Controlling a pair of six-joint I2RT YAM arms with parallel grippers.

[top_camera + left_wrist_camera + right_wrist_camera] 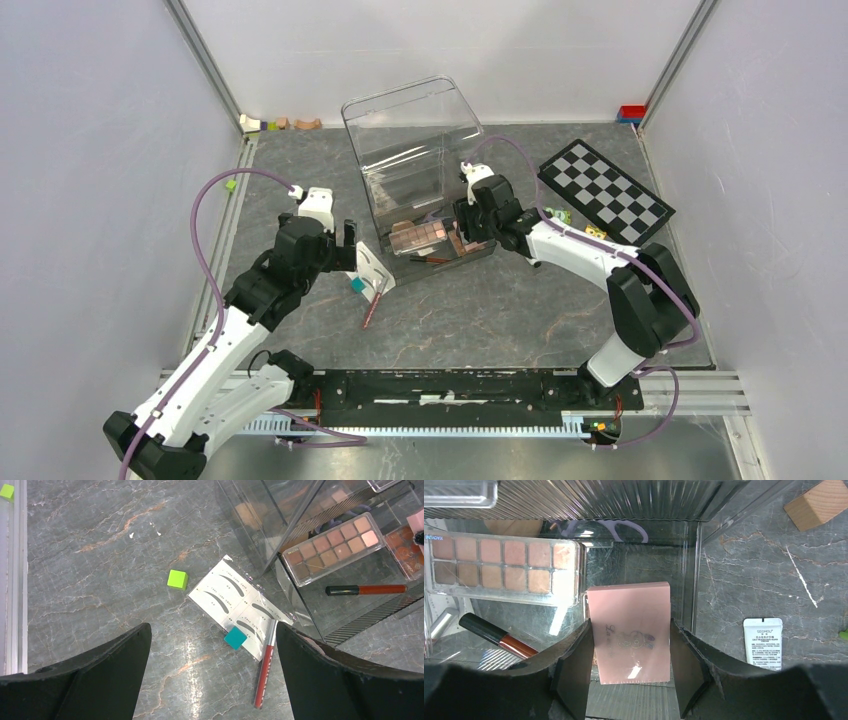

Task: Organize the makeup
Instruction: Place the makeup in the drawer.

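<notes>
Your right hand (pixel 630 630) pinches pink compact (pixel 629 645), long axis running out along fingers, over clear organizer (pixel 410 130), just right of eyeshadow palette (pixel 504 562). Left hand (pixel 212 627) spread above worktop (pixel 100 570); red pencil (pixel 265 665) beside its right finger, left arm nearer.

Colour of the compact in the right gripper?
Pale pink compact with a small printed motif, gripped by the right gripper. Clearest in the right wrist view.
</notes>
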